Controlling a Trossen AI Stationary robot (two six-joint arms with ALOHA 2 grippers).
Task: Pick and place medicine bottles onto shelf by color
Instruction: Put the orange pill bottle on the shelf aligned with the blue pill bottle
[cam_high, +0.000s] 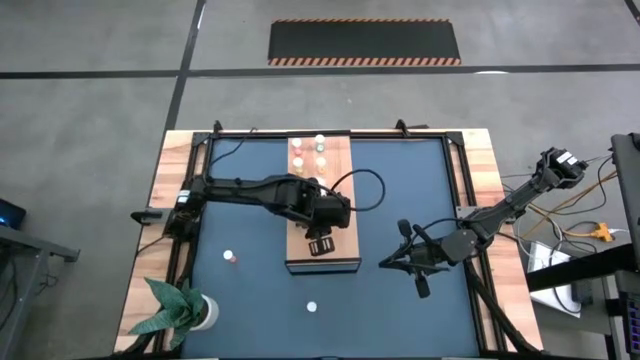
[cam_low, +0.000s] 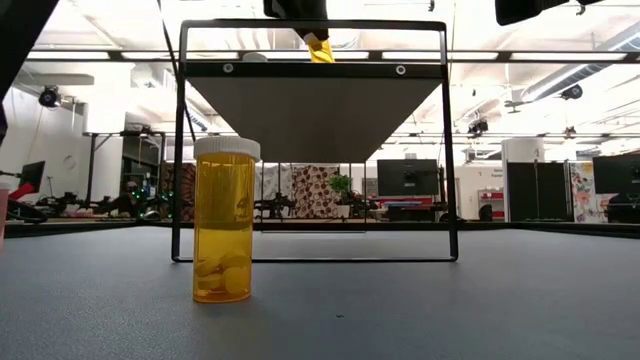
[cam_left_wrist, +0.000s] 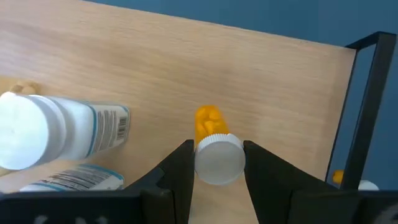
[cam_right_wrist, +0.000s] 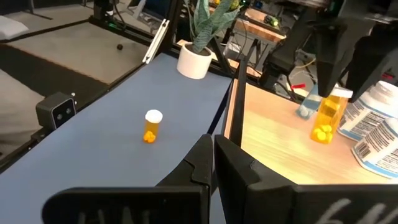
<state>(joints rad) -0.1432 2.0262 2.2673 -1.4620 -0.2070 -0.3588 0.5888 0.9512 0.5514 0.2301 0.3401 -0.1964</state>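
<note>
Amber pill bottle with white cap (cam_low: 224, 220) stands alone near the mat's front edge.

Beyond it, the left gripper (cam_high: 321, 243) has its jaws clamped on a second amber white-capped bottle (cam_left_wrist: 214, 149) over the light-brown wooden shelf board (cam_high: 341, 160), near its front end; white labelled bottles (cam_left_wrist: 59, 130) stand beside. Right gripper (cam_high: 402, 262), jaws together, waits over the dark mat's right side.

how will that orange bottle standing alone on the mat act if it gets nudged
The orange bottle is tall and narrow, so a push up near its white cap would probably tip it. Being round, it would likely roll once down. Few pills show at the bottom, so it is probably light.
</note>
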